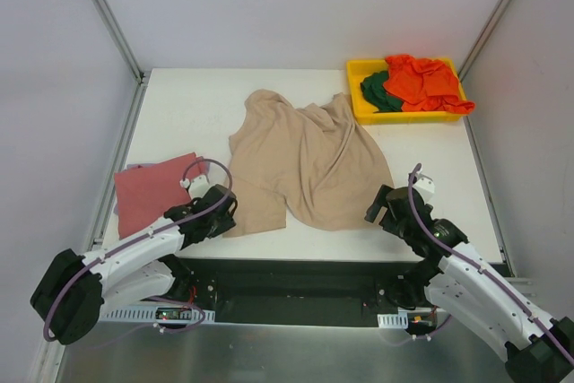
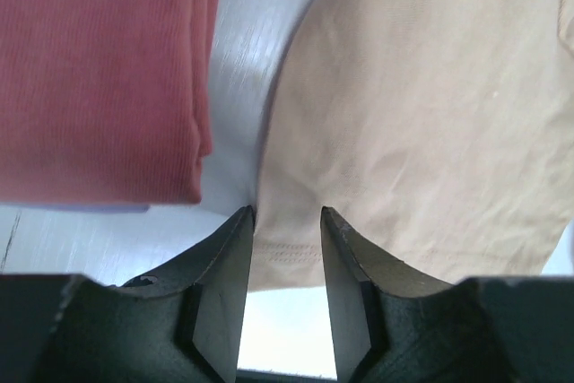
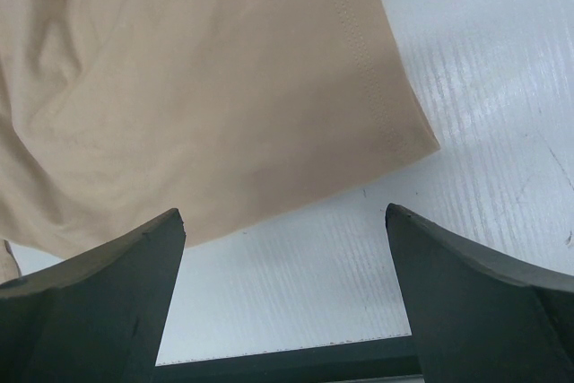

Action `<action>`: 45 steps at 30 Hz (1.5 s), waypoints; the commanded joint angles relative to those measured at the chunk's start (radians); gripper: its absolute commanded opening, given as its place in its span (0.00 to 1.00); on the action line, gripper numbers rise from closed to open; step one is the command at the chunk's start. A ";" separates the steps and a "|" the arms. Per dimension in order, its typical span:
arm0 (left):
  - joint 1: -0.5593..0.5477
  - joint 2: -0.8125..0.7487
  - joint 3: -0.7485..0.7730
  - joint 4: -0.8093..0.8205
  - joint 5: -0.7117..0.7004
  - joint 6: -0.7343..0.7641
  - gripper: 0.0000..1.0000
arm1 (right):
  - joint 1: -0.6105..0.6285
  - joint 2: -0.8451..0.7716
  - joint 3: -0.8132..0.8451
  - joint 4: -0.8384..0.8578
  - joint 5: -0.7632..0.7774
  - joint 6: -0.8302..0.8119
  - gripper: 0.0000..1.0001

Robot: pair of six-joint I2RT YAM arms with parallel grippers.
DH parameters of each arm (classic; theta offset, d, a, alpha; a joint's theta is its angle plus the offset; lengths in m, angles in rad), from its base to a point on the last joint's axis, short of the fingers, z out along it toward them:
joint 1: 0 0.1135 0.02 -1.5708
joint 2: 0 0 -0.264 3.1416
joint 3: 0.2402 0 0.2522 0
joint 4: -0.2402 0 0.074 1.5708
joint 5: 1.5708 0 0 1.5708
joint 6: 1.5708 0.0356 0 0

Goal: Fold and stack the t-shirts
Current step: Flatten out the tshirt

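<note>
A large tan t-shirt (image 1: 305, 163) lies spread and rumpled on the white table. My left gripper (image 1: 230, 213) is low at its near-left hem corner. In the left wrist view the hem (image 2: 287, 253) lies flat in the narrow gap of the left gripper (image 2: 287, 214), whose jaws stand a little apart. A folded dusty-red t-shirt (image 1: 152, 190) lies at the left on a lavender one (image 2: 99, 208), of which only a sliver shows. My right gripper (image 1: 375, 210) stands wide open over bare table just short of the tan shirt's near-right hem (image 3: 386, 123).
A yellow bin (image 1: 359, 107) at the back right holds orange-red shirts (image 1: 421, 82) and a dark green one (image 1: 377, 91). Metal frame rails run along both sides of the table (image 1: 179, 105). The near table edge lies just behind both grippers.
</note>
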 commanded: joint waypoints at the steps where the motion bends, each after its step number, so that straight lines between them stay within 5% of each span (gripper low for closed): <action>1: -0.004 -0.060 -0.039 -0.173 0.115 0.011 0.36 | -0.004 0.005 0.013 -0.004 0.021 -0.010 0.96; 8: -0.010 -0.071 -0.027 -0.190 0.207 0.041 0.35 | -0.006 0.019 0.009 -0.004 0.022 -0.012 0.96; 17: -0.013 0.035 0.015 -0.188 0.121 0.051 0.35 | -0.009 0.027 0.003 -0.002 0.016 -0.016 0.96; 26: -0.015 0.066 -0.021 -0.105 0.193 0.070 0.21 | -0.017 0.011 -0.011 -0.001 0.033 -0.013 0.96; 29: -0.015 0.080 -0.021 -0.082 0.197 0.087 0.01 | -0.020 0.014 -0.009 -0.001 0.033 -0.022 0.96; 33: -0.015 0.095 -0.007 -0.076 0.177 0.121 0.00 | -0.023 0.010 -0.014 -0.004 0.033 -0.027 0.96; 45: -0.015 -0.274 0.033 -0.073 0.193 0.256 0.00 | -0.038 -0.018 0.011 -0.068 0.059 -0.033 0.96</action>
